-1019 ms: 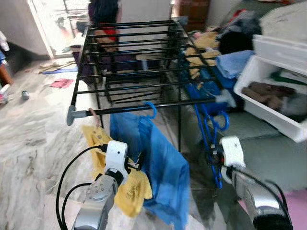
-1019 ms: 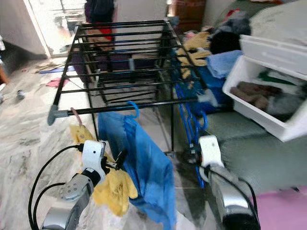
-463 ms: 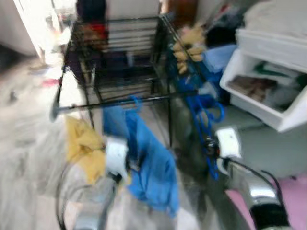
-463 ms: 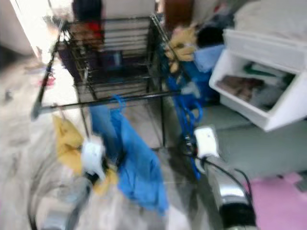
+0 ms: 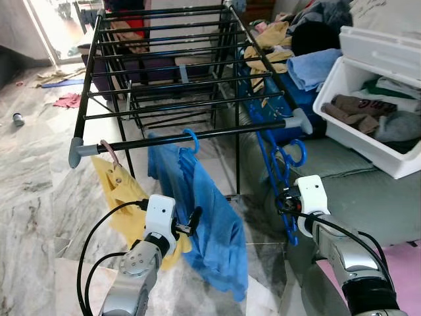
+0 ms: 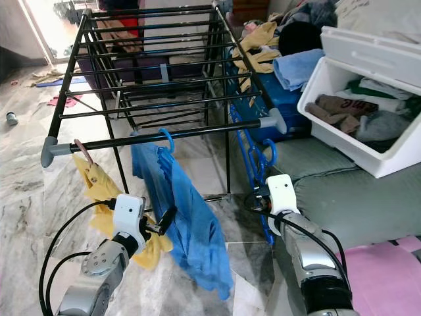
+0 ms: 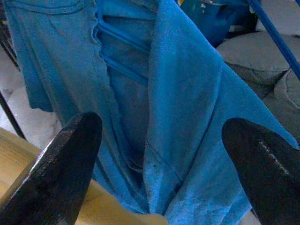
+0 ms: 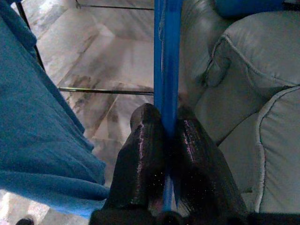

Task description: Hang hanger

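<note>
1. A bare blue hanger [image 8: 167, 70] is pinched between the closed fingers of the right gripper [image 8: 171, 136] — held beside the black drying rack [image 5: 164, 72].
2. The left gripper [image 7: 159, 140] is spread wide, empty, facing the hung blue shirt [image 5: 210, 210].

We see the blue hanger [image 8: 165, 70] cut off at the frame top; its lower part is hidden between the right gripper's [image 8: 169, 136] fingers.

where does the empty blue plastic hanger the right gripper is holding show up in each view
Left eye view: empty blue plastic hanger, right of centre, below the rack's corner.
Right eye view: near centre, above the right gripper.
Left wrist view: a blue bar at the upper corner, possibly it.
Right wrist view: upright bar clamped between the fingers.
Shared landmark: hanging blue shirt.
</note>
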`<state>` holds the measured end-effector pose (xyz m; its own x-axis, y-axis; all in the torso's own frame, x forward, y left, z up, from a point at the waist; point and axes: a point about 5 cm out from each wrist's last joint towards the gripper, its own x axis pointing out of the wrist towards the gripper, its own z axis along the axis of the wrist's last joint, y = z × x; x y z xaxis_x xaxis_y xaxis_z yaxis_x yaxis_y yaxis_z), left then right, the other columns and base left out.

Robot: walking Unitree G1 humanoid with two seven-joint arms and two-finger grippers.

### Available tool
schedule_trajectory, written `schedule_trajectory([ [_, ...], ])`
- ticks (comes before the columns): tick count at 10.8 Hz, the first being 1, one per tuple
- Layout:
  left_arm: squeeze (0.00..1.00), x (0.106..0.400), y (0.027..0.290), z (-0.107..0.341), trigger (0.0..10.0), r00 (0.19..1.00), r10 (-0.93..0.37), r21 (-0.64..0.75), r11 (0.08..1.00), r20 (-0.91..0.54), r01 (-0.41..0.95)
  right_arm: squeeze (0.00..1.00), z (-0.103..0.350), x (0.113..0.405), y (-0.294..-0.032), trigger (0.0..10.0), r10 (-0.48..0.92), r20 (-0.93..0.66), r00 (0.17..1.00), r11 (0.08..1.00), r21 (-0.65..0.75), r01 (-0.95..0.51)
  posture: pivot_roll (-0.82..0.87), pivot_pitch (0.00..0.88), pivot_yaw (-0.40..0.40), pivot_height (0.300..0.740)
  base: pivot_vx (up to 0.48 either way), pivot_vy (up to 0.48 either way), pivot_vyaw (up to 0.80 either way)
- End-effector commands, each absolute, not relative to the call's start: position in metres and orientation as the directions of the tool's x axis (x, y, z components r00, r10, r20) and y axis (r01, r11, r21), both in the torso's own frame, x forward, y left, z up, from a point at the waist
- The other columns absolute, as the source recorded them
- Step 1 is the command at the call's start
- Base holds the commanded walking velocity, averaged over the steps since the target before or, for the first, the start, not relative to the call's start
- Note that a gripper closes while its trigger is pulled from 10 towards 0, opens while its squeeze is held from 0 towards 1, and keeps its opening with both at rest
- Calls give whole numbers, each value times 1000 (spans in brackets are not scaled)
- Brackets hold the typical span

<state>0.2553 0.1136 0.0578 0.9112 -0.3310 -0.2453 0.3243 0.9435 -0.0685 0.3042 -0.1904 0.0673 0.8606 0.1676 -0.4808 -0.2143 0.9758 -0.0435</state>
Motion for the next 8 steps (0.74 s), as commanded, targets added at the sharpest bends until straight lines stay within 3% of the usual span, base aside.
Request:
schedule_trajectory([
  [1,0,256,117,60,10000,917,-315,-54,949,-244,312,0,80,313,-188,10000,184,-445,876,972,-54,-231,1,0,4,740,0,0,0],
  [5,0,243,131,62,10000,918,-294,-31,954,-268,297,0,108,350,-178,10000,207,-391,897,962,-83,-258,67,55,3,740,0,0,0],
  [8,0,233,143,66,10000,913,-284,-4,955,-292,296,0,116,373,-170,10000,233,-423,876,967,2,-256,121,85,2,740,0,0,0],
])
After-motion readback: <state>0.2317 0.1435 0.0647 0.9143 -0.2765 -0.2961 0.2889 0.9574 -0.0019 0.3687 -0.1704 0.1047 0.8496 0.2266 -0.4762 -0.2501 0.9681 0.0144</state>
